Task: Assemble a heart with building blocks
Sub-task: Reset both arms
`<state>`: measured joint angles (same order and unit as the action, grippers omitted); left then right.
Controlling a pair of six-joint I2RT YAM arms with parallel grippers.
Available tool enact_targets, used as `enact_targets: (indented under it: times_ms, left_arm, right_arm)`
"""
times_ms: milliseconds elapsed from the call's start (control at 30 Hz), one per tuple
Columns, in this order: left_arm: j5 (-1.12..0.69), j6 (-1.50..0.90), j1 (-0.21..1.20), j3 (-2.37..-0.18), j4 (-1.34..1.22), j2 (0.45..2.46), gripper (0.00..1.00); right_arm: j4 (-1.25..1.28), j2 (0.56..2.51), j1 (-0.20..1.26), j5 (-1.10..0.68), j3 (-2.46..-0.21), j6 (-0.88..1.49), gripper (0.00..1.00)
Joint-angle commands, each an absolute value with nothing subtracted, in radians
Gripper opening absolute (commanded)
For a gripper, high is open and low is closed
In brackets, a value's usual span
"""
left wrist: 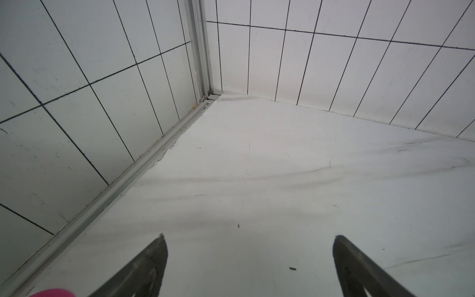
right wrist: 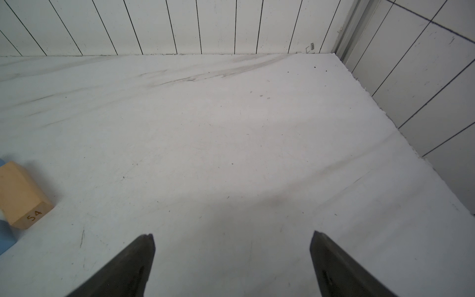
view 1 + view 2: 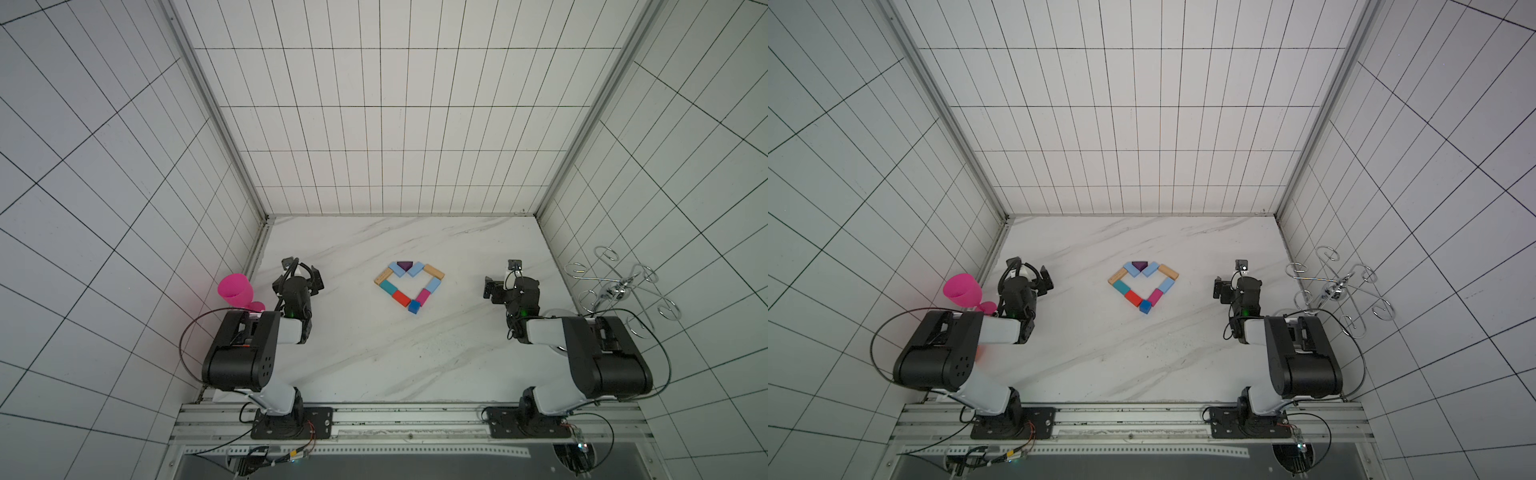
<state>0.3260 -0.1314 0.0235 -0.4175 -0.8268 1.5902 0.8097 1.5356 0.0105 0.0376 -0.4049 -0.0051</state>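
White marbled tabletop [image 3: 374,353], tiled walls on three sides, metal rail along near edge. Heart [image 3: 401,297] of blocks flat at centre: purple triangle [image 3: 404,264] at notch, blue cube [image 3: 414,306] at tip, toward rail. Left gripper [image 1: 249,239] jaws spread wide, empty, near left wall beside pink goblet [image 3: 235,291]. Right gripper [image 2: 232,236] likewise spread, empty; tan block [image 2: 20,192] off to its side. Open tabletop between each gripper and heart, also toward back wall.
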Motion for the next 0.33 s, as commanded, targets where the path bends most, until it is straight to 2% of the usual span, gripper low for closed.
enact_targets:
  times_ms: [0, 300]
  left_arm:
    - [0.353, -0.138, 0.021, -0.436, -0.803, 1.567, 0.99]
    - [0.344, -0.141, 0.017, -0.437, -0.801, 1.567, 0.99]
  right_arm:
    - [0.832, 1.536, -0.001, 0.017, -0.418, -0.005, 0.98]
    - [0.841, 1.537, 0.000, 0.019, -0.416, -0.008, 0.98]
